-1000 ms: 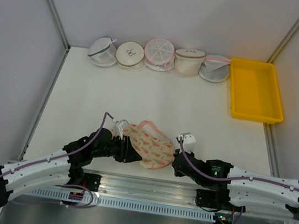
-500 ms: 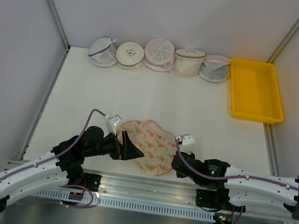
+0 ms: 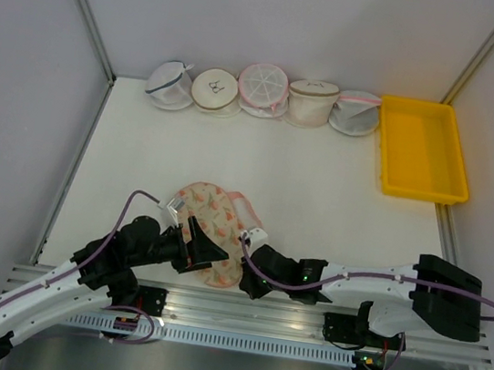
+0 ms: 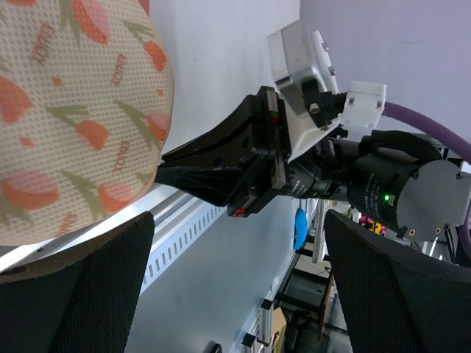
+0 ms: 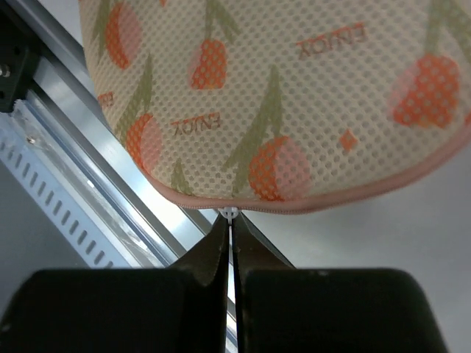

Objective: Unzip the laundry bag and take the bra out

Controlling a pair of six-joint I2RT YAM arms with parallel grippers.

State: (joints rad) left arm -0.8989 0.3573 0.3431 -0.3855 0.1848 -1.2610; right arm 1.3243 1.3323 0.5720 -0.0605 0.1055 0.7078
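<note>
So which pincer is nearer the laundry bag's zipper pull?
Right. The right pincer is shut on the zipper pull at the near trim of the laundry bag. The left pincer stands open above the near middle of the bag, apart from the pull.

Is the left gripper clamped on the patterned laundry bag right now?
No: the left gripper has its fingers wide apart, and the laundry bag lies below them, not between them.

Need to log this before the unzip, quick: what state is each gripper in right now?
Left gripper: open, holding nothing.
Right gripper: shut on the small white zipper pull of the cream, tulip-printed mesh laundry bag.
</note>
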